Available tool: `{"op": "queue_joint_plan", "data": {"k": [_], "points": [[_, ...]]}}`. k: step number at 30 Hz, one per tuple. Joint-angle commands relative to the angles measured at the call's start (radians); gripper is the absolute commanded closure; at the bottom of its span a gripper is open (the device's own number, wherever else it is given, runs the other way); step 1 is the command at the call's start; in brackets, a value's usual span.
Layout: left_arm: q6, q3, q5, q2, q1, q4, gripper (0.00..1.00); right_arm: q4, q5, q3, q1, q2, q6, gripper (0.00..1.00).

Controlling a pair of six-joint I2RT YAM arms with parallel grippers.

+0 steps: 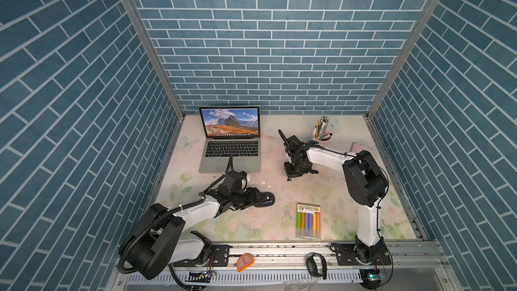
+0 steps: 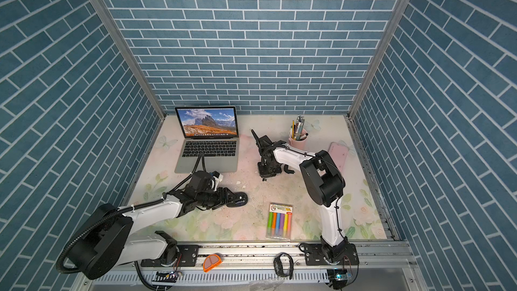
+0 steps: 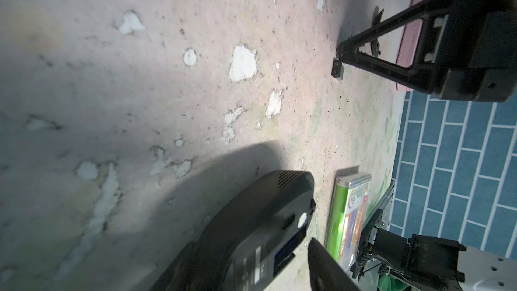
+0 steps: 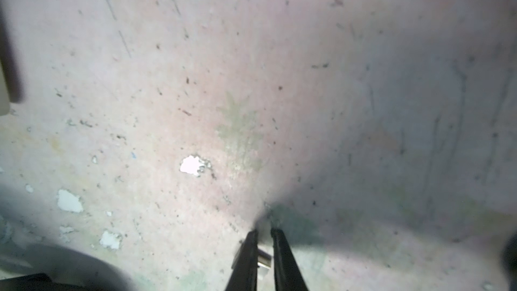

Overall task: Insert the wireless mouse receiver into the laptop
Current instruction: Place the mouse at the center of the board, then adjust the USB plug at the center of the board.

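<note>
The wireless mouse receiver (image 3: 337,69) is a tiny dark stub lying on the mat, right of the laptop (image 1: 215,163); its metal plug (image 4: 264,258) sits just beyond my right gripper's fingertips. My right gripper (image 4: 264,232) points straight down and is slightly open and still closing, not yet gripping it. The laptop is open at the back left with its screen lit. Near the front left, my left gripper (image 1: 258,198) is open around the black mouse (image 1: 265,200), which lies underside up (image 3: 265,233). One of its fingers (image 3: 324,267) stands apart from the mouse.
A pink cup of pens (image 1: 321,134) stands at the back right, with a flat pink slab (image 2: 338,155) beside it. A pack of highlighters (image 1: 308,221) lies at the front centre. On the front rail are an orange piece (image 1: 245,262) and a black watch (image 1: 316,264).
</note>
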Motion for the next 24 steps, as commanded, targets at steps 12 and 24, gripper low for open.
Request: {"op": "queue_joint_plan", "data": {"k": [12,24], "points": [[0.044,0.026,-0.038,-0.052,0.018,-0.086,0.36,-0.009,-0.004,-0.142,0.018,-0.075,0.001,0.87],[0.045,0.023,-0.047,-0.091,0.018,-0.111,0.36,0.038,-0.059,-0.142,0.095,-0.069,0.067,0.88]]}}
